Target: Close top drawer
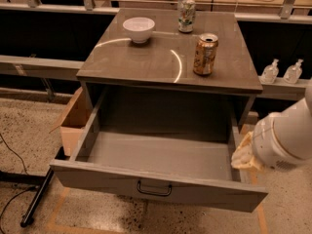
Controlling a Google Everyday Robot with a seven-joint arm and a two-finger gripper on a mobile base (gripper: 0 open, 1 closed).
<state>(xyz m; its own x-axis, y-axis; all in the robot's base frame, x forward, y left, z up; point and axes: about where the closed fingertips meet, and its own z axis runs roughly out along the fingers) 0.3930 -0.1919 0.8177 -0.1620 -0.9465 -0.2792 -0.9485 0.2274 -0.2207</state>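
**Top drawer open: jam and spill risks noted**

We find the top drawer [156, 157] pulled well out of the cabinet [146, 65]. Its front panel is nearest the camera, with the handle [154, 189] at its centre. Closing is not yet done.

Risks, left to right:
- The cardboard box [73, 123] stands just beside the drawer's left wall, and we judge that a skewed push could scrape the drawer against it.
- A hard shove could jolt the cabinet and tip whatever stands on top.
- The gripper [243, 156] sits at the drawer's right wall, near the front corner, at the end of the white arm [287, 135]. We cannot tell whether it is open or closed.
- A push from that corner, rather than mid-front, could bind the drawer or trap the gripper against the cabinet.

Count, left to right:
- one cardboard box
- one open drawer with one handle
- one bowl [139, 28]
- two cans, a green can [186, 15] and a gold can [205, 54]
- one gripper
- two bottles [269, 72]
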